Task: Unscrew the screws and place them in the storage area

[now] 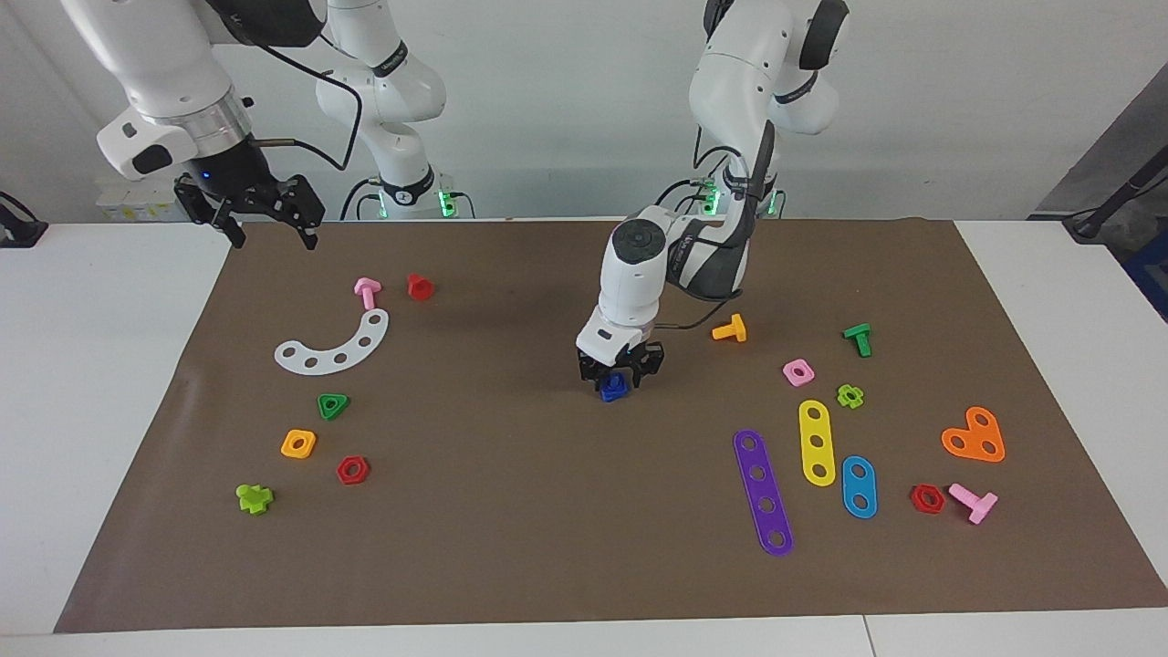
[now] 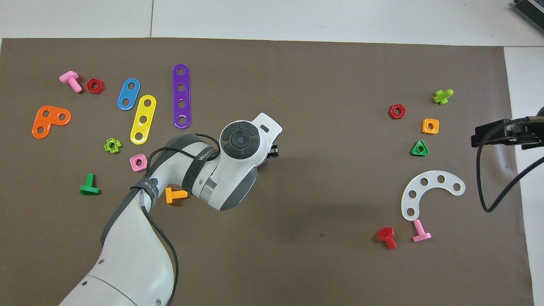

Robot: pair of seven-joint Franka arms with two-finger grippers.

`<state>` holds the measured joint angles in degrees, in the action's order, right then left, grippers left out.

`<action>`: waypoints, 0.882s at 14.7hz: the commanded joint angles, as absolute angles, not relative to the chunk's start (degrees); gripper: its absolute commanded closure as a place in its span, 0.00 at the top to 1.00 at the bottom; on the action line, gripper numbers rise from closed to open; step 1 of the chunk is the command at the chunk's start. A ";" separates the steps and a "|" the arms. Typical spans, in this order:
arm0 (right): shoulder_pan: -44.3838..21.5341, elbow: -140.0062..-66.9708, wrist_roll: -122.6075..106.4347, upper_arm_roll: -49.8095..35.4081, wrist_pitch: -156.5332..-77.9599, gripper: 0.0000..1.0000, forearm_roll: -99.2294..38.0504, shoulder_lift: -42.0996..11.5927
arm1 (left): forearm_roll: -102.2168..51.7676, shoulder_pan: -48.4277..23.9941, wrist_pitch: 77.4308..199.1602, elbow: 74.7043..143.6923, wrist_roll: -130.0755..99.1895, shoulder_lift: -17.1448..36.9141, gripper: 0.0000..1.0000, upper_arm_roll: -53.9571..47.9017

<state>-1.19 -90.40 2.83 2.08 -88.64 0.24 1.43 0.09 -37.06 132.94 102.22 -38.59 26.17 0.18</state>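
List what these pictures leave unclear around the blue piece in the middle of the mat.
- Overhead view: the blue piece is hidden under the left arm's wrist.
- Facing view: the blue piece is partly covered by the left tool; whether it is gripped is too small to tell.
- Overhead view: the right tool is cut off by the edge.

From overhead the left arm (image 2: 229, 170) hides the blue screw (image 1: 614, 387); the grip seems unclear.
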 commanded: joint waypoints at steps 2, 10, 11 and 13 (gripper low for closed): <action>-1.05 -90.53 1.41 2.11 -88.51 1.00 -0.09 1.58 | 1.41 -38.06 133.51 102.83 -39.11 25.75 0.64 0.97; -1.05 -90.53 1.41 2.11 -88.51 1.00 -0.09 1.58 | 1.41 -38.06 133.24 102.57 -39.02 25.75 0.48 0.97; -1.05 -90.53 1.41 2.11 -88.51 1.00 -0.09 1.58 | 1.41 -38.06 132.98 102.39 -39.02 25.75 0.46 0.97; -1.05 -90.53 1.41 2.11 -88.51 1.00 -0.09 1.58 | 1.41 -37.97 131.67 101.43 -39.02 25.75 0.43 0.88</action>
